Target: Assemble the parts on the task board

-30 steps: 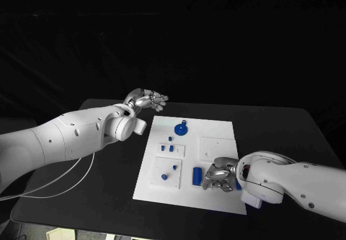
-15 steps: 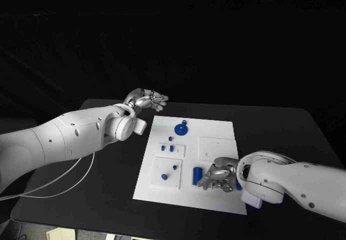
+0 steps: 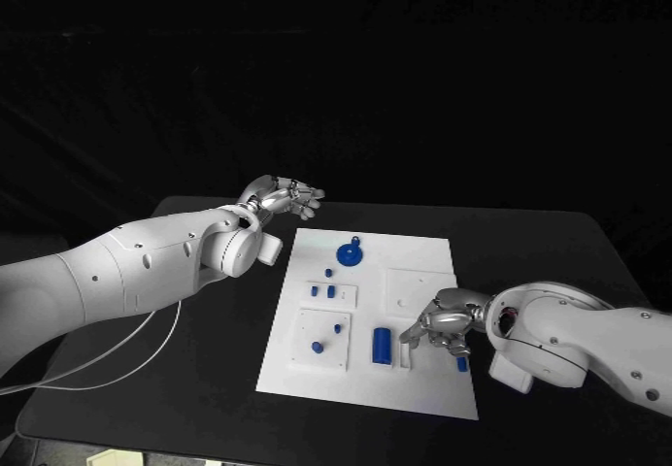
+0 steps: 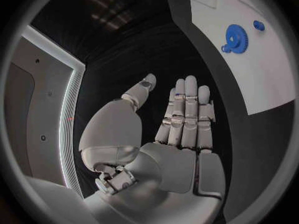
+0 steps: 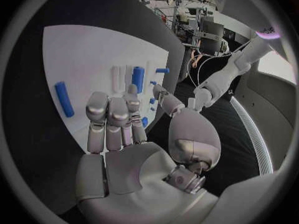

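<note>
The white task board lies in the middle of the black table. On it are a blue gear, small blue pegs, a blue cylinder and a short blue part near the right edge. My right hand hovers over the board's near right part, between the cylinder and the short part, with its fingers apart and holding nothing. The right wrist view shows this hand above the cylinder and the short part. My left hand is raised beyond the board's far left corner, fingers straight and empty.
Two raised white plates with small blue pieces stand on the board's left half. A white cable trails over the table at the left. The left wrist view shows the gear on the board.
My right hand has moved a little to the right and away from the cylinder, uncovering the short blue part. The left hand has hardly moved.
</note>
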`<move>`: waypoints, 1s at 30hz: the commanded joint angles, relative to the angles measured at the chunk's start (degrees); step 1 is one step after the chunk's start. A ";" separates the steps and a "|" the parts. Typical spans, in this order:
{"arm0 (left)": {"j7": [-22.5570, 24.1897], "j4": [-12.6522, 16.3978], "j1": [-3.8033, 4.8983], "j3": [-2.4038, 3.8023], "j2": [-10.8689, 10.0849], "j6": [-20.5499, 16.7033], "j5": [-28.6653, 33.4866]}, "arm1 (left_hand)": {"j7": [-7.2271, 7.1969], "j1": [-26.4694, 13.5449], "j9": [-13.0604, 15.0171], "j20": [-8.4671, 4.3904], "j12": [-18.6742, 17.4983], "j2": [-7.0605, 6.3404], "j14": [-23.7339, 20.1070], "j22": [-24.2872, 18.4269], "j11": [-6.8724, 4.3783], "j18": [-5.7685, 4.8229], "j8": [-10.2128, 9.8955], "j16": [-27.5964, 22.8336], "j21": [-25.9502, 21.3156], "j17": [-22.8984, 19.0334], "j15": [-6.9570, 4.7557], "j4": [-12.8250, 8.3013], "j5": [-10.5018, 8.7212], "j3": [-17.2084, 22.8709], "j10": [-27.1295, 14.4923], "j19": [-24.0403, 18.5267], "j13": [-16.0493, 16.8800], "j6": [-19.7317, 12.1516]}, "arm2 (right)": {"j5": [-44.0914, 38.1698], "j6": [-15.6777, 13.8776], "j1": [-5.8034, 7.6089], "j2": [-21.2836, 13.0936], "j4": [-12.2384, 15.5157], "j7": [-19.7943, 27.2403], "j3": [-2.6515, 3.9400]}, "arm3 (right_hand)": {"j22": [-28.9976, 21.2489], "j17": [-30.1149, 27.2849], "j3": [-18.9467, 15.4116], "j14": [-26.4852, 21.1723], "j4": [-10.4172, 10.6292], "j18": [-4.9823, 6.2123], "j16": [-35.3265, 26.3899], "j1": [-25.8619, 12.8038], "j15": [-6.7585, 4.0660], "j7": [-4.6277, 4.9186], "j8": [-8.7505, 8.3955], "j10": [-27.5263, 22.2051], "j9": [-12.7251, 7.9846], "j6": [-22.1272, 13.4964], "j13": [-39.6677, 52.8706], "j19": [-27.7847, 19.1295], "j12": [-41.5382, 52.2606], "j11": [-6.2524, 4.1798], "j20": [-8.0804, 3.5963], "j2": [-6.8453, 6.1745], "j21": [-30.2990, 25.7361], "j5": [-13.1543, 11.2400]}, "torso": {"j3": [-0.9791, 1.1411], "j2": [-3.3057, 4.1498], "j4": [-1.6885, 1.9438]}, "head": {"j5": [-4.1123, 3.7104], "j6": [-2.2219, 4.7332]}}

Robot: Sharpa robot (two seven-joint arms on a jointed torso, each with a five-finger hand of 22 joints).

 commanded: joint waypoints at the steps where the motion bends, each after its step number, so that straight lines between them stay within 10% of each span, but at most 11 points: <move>1: 0.47 0.05 0.05 0.04 0.15 0.72 0.26 | -0.19 -0.15 -0.10 0.13 -0.23 0.32 0.33 0.05 0.13 0.97 -0.03 -0.25 -0.30 0.08 0.07 -0.08 -0.12 -0.24 0.45 0.36 -0.07 0.13 | -0.74 2.05 0.40 -0.94 -0.39 3.65 0.10 | 0.41 -0.04 -0.19 0.17 -0.09 4.79 -0.32 0.62 -0.33 0.15 0.01 0.27 0.08 -0.13 0.58 0.16 -0.16 -0.20 -0.26 -0.13 -0.35 0.03 | 0.07 -0.07 -0.15 | -0.29 0.30; 17: 1.15 0.08 0.03 -0.02 0.22 1.83 0.26 | -0.22 -3.31 -0.20 0.11 -0.47 -0.82 0.30 0.18 0.08 1.01 -0.05 -0.76 -0.86 0.65 0.08 0.34 -0.05 -2.99 0.59 0.30 -0.16 0.17 | -11.02 6.81 1.08 -6.35 -3.81 -1.71 -0.63 | 0.52 0.12 -1.07 0.27 -0.77 4.79 -0.09 1.94 -0.34 0.07 0.26 0.45 0.43 0.06 0.71 0.36 0.05 -0.26 -0.48 0.51 -0.26 -0.25 | 0.03 0.06 0.00 | -2.53 0.70; 30: 1.17 0.03 0.01 -0.31 0.10 2.06 0.26 | -0.22 -4.75 -0.29 0.12 -0.60 -1.19 0.32 0.22 0.05 1.07 -0.10 -1.09 -1.22 0.99 0.08 0.60 -0.13 -4.01 0.70 0.40 -0.21 0.18 | -15.60 4.72 -2.26 -6.31 -3.84 -3.55 -1.45 | 0.60 0.21 -3.76 0.09 2.11 4.79 -0.03 -1.87 -0.36 0.06 0.28 0.30 0.70 -0.19 0.66 0.10 -0.15 -0.28 -0.33 -1.19 -0.33 -0.52 | -0.06 0.01 0.09 | -3.59 0.65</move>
